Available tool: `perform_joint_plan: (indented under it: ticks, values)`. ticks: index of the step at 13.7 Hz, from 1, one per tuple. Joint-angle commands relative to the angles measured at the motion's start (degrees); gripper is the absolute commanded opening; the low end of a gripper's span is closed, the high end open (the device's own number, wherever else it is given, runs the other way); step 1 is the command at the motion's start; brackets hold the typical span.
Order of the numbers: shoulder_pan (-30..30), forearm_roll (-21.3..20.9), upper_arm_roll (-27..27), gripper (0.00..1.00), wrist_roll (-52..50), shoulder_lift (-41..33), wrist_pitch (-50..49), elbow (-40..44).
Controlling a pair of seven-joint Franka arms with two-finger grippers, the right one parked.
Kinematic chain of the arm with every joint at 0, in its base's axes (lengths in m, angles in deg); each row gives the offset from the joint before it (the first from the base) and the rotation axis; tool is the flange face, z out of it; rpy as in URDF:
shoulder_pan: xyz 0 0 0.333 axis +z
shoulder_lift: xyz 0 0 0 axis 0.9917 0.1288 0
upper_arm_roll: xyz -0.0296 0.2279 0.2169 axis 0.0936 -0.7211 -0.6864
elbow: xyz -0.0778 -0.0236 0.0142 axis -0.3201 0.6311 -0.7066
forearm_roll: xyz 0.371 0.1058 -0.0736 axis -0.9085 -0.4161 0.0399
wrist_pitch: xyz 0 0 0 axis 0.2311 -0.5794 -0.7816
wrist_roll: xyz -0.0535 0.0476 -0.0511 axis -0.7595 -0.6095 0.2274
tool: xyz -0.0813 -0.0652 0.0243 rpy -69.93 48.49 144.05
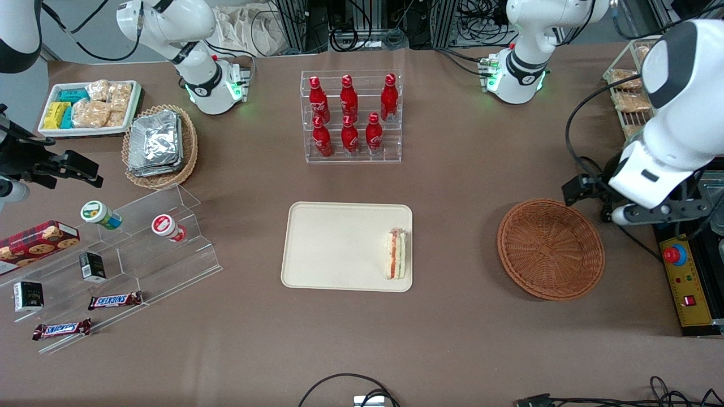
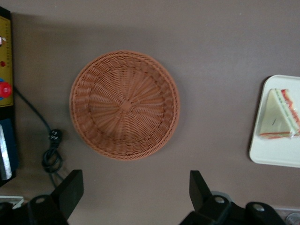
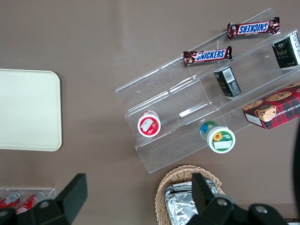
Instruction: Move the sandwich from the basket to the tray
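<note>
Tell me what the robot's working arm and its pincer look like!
The working arm is chunky, glossy white with a dark grey band at one joint, and black cables loop beside it. Its round white base has a black ring and glows green. The pincer, up above the table near the basket, has two flat black fingers standing wide apart on a black bracket.

The left arm came in from the right edge of the front view, white links bent down toward the middle right. Its end effector point(image 1: 588, 195) sat there in the air, holding nothing. In the wrist view the two black fingers point(image 2: 70, 190) were spread wide apart, both reaching up from the bottom edge.
</note>
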Motion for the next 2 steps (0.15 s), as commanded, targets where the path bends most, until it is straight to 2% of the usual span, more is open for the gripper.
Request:
perform_joint_plan:
  ticks: [1,2]
  values:
    - [2.1,1.5,0.4,1.0,3.7,-3.3,0.4,-3.4]
    - [2.2,1.3,0.4,1.0,4.4,-3.2,0.5,-3.4]
